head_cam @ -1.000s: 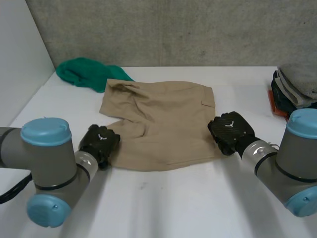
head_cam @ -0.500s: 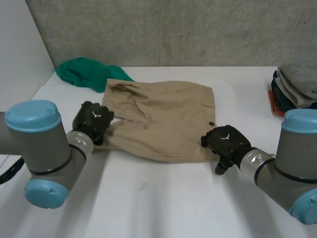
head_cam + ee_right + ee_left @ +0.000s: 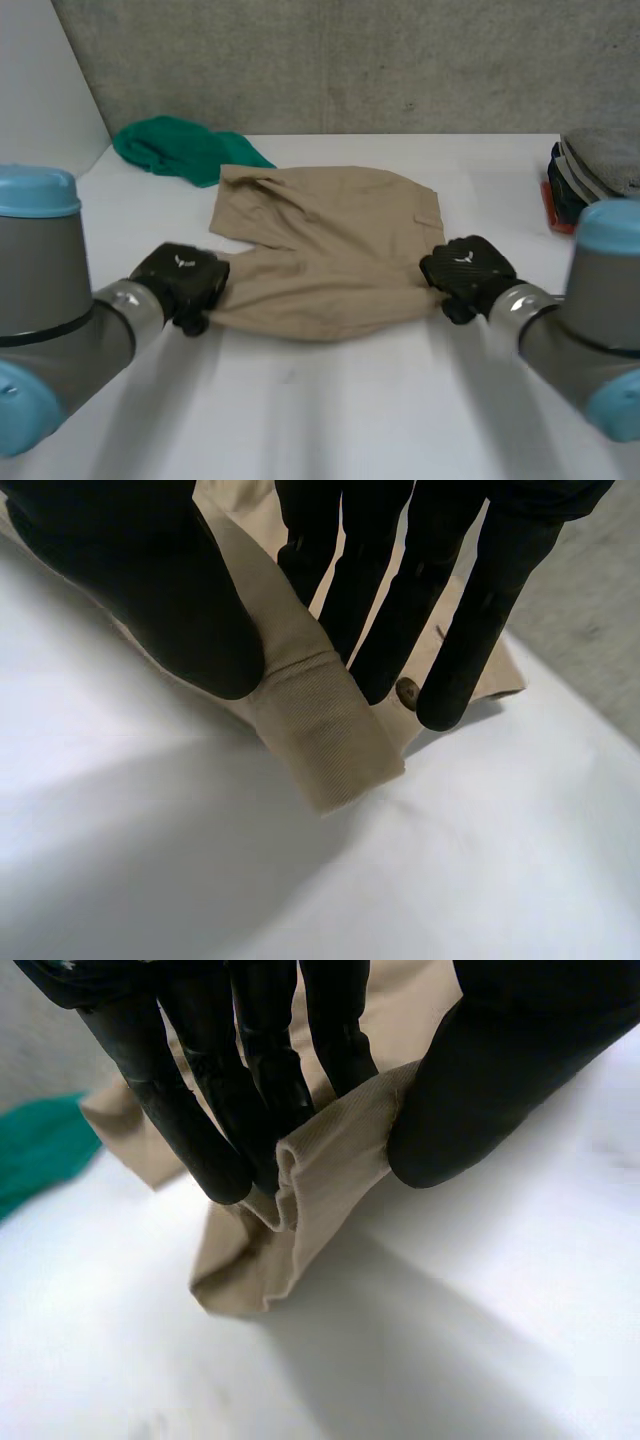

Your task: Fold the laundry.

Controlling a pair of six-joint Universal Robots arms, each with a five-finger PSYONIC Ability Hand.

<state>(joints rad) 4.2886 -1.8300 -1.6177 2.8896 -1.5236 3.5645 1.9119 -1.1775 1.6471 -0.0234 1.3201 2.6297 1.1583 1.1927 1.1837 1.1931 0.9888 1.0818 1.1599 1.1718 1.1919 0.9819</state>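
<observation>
Tan shorts (image 3: 325, 250) lie spread in the middle of the white table (image 3: 330, 410), legs toward the left. My left hand (image 3: 183, 284) is at the front left corner of the shorts. Its fingers (image 3: 215, 1110) and thumb pinch a bunched fold of the tan cloth (image 3: 320, 1175). My right hand (image 3: 465, 274) is at the front right corner. There its thumb (image 3: 170, 600) and fingers pinch the waistband of the shorts (image 3: 320, 730), next to a small brown button (image 3: 407, 693).
A green garment (image 3: 180, 148) lies crumpled at the back left, touching the corner of one leg of the shorts. A pile of folded grey, dark and orange laundry (image 3: 590, 180) sits at the right edge. A grey wall runs behind the table.
Both hands have stayed at the shorts' front edge, and the cloth shifted a little to the right. The left hand rose and came a little toward the front.
</observation>
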